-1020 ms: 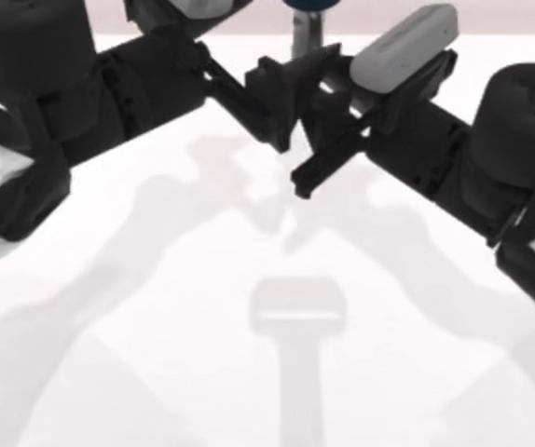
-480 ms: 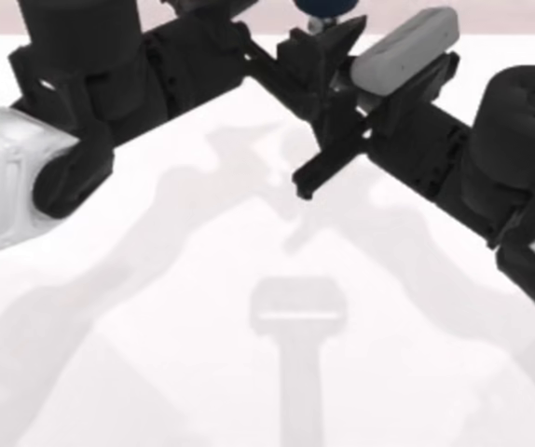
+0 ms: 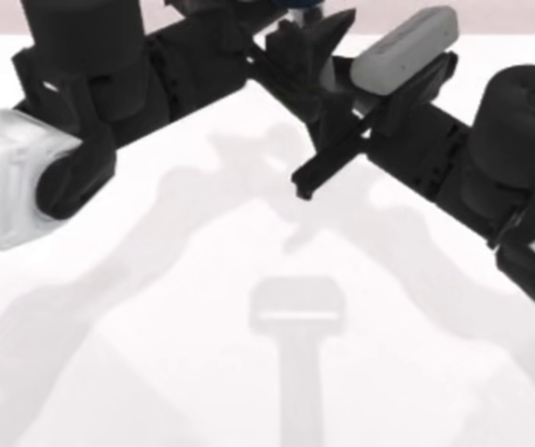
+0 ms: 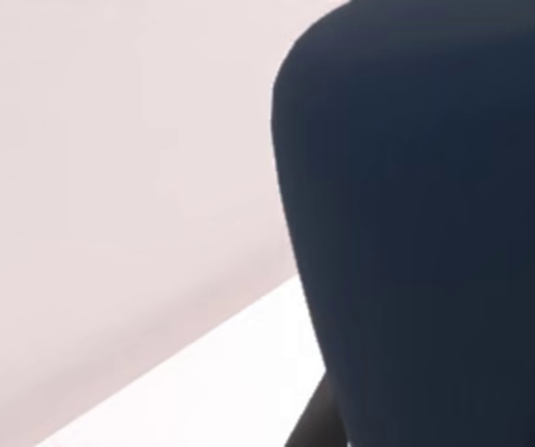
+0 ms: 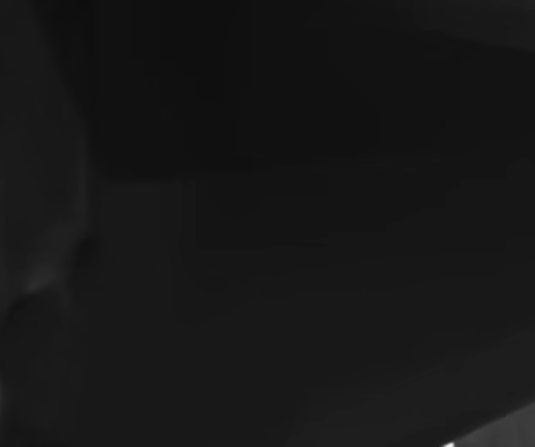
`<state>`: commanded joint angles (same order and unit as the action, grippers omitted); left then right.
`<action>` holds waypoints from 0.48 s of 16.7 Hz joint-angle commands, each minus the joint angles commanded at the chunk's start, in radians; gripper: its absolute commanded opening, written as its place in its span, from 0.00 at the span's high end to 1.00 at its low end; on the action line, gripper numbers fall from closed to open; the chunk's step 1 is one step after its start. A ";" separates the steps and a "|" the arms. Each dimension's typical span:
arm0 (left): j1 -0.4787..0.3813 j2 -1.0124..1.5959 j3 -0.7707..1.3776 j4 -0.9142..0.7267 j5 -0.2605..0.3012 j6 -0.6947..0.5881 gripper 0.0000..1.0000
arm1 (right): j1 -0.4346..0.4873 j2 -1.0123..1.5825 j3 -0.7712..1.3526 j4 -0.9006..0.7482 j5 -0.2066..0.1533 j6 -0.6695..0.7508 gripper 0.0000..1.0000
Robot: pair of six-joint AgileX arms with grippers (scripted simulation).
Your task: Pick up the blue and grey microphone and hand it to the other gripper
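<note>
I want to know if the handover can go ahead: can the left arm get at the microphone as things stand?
Probably yes. In the top view the left gripper meets the right gripper at the table's far edge, and the microphone's blue head fills the left wrist view. Whether its fingers are round the handle cannot be seen.

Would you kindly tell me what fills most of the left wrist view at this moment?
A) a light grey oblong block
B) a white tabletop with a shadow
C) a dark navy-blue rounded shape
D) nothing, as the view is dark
C: a dark navy-blue rounded surface, seemingly the microphone head seen very close, covers most of the left wrist view, with only pale background beside it; it is the right wrist view that is dark.
</note>
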<state>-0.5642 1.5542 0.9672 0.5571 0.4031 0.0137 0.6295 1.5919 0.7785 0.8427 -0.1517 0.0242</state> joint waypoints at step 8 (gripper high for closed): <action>0.000 0.000 0.000 0.000 0.000 0.000 1.00 | 0.000 0.000 0.000 0.000 0.000 0.000 1.00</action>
<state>-0.5642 1.5542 0.9672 0.5571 0.4031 0.0137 0.6295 1.5919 0.7785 0.8427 -0.1517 0.0242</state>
